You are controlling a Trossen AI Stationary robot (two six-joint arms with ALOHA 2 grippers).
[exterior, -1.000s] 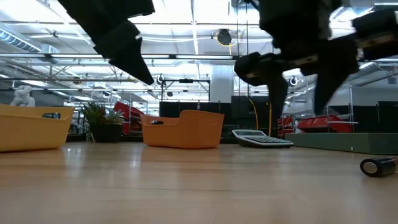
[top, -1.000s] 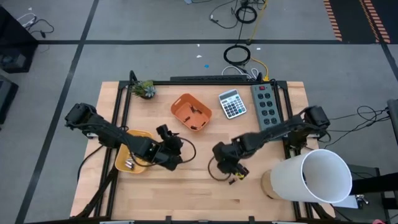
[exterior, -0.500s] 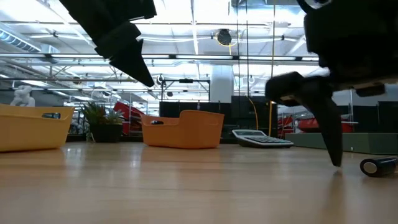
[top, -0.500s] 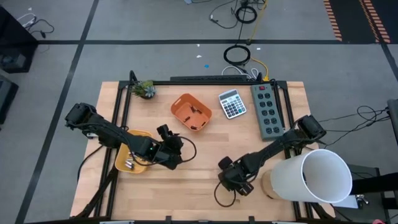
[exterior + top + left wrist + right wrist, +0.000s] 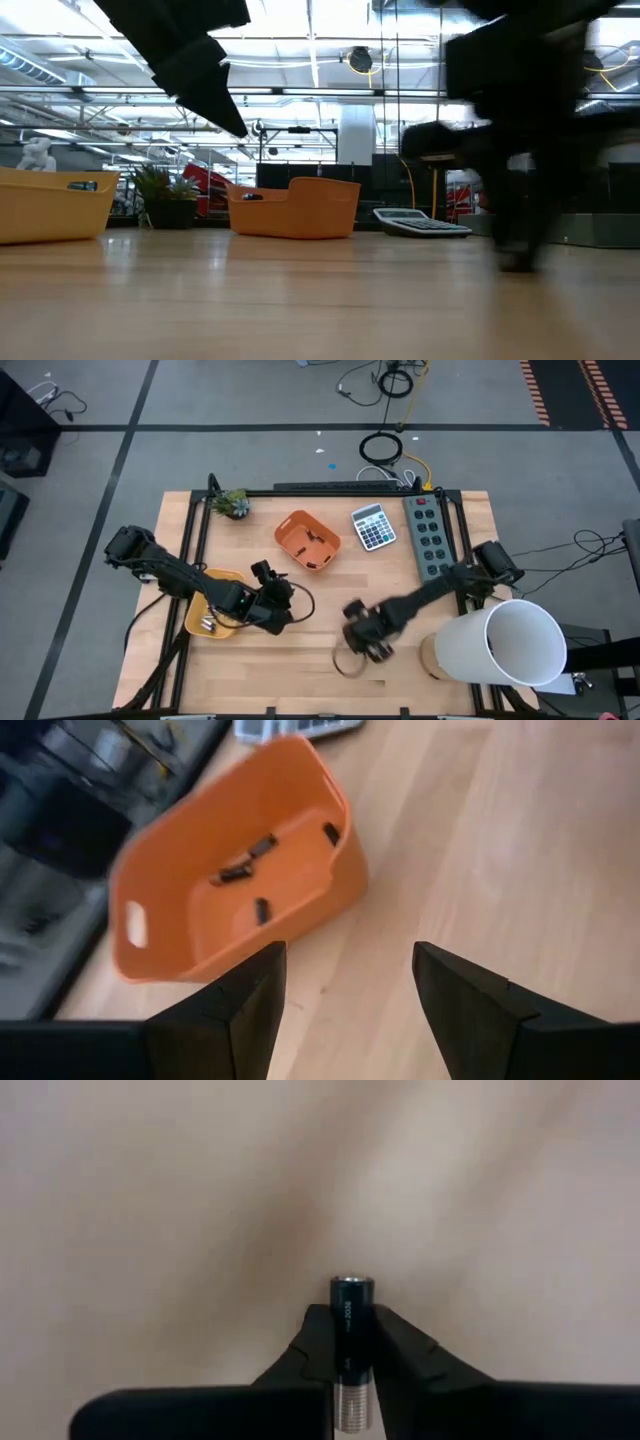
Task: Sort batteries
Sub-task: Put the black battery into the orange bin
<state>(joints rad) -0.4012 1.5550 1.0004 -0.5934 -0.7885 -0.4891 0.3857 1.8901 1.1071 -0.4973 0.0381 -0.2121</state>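
Observation:
My right gripper [image 5: 364,637] is low over the table's near middle, blurred, and shut on a small battery [image 5: 351,1320] with a dark body and a silvery end. My left gripper [image 5: 280,603] hangs open and empty above the table, right of the yellow bin [image 5: 200,622], which holds silvery batteries [image 5: 208,624]. The orange bin [image 5: 308,540] stands farther back. It holds several thin dark batteries [image 5: 250,855] that lie on its floor. My right gripper pinches the battery's middle [image 5: 351,1342] between its two fingers. The battery lies along the fingers. Its dark end [image 5: 352,1288] sticks out past the fingertips and its silvery end [image 5: 349,1405] lies back between them. Whether it is clear of the table does not show.
A calculator [image 5: 374,526] and a grey power strip [image 5: 430,530] lie at the far right. A small plant [image 5: 233,503] stands at the far left corner. A big white cylinder [image 5: 505,645] overhangs the near right corner. A loose cable [image 5: 350,665] loops under the right gripper.
My right gripper went toward the near edge and down to the battery lying on the table at the near right. It took hold of it, then moved toward the table's left. The battery has left its spot in the low view.

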